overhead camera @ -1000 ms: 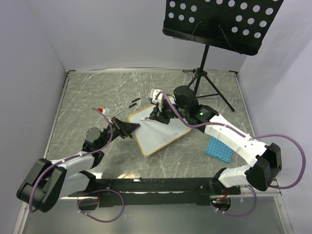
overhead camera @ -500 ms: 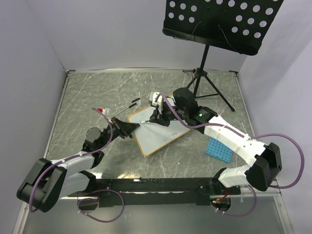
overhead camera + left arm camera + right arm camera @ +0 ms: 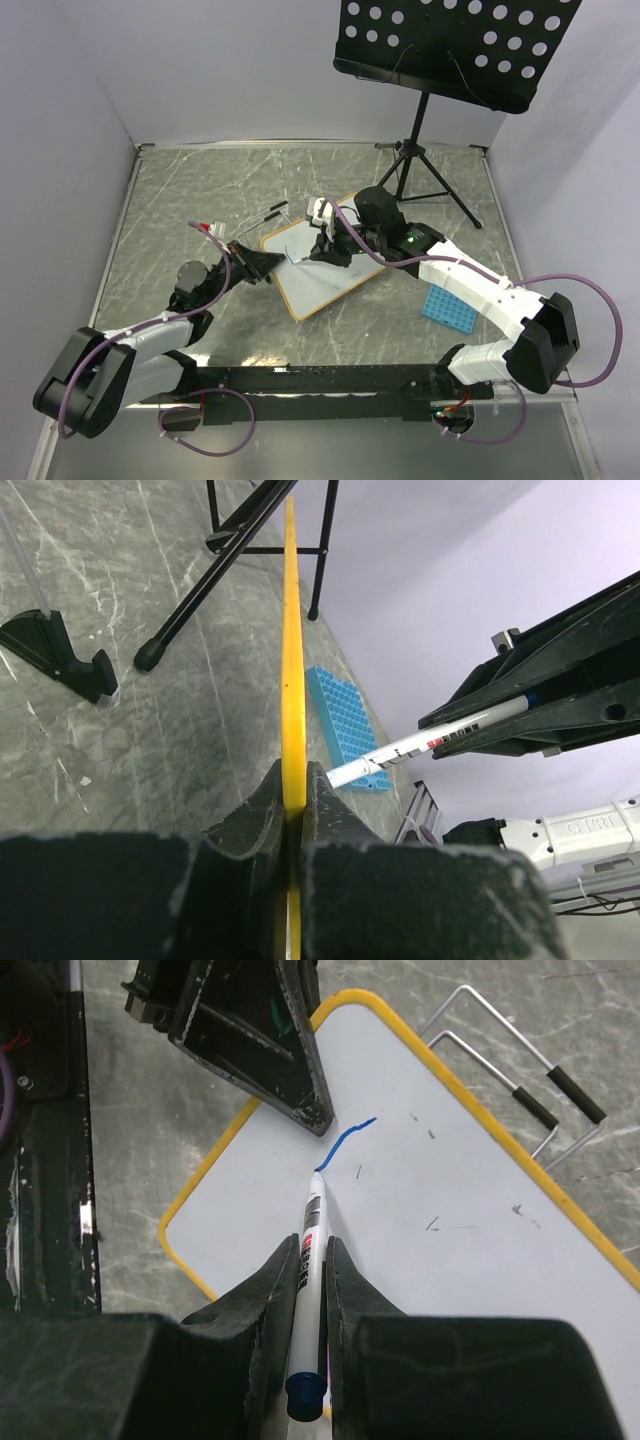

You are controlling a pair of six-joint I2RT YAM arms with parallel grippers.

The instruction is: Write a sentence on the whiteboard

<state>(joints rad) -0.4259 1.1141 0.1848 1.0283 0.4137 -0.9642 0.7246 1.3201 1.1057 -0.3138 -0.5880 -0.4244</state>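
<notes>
Between the right arm's black fingers (image 3: 270,1285), which are closed tight, sits a slim white marker pen with a blue end plug (image 3: 314,1215). They grip it along the barrel, so its tip points away from the wrist and touches the glossy face of the small rectangular whiteboard with rounded corners and a thin yellow-orange frame (image 3: 480,1210). From that tip a short curved blue stroke (image 3: 348,1138) runs up and to the right, the only lettering on the board; a few faint grey specks are scattered further along the surface. Just beyond the stroke, the left arm's dark wedge-shaped fingers (image 3: 255,815) are pinched shut on the board's framed edge. The left wrist view shows the frame edge-on, running straight out from between them, with the marker crossing on the right. The board is held above the middle of the grey marbled worktop (image 3: 180,200), turned diagonally, with the left arm reaching in from the near left and the right arm curving over from the right. Beside the board's far edge is a bent silver wire rack with black-capped ends (image 3: 520,1070). A blue square grid tray (image 3: 445,303) rests on the worktop to the right, apart from the board. At the far right stands a black perforated music stand on tripod legs (image 3: 455,45).
</notes>
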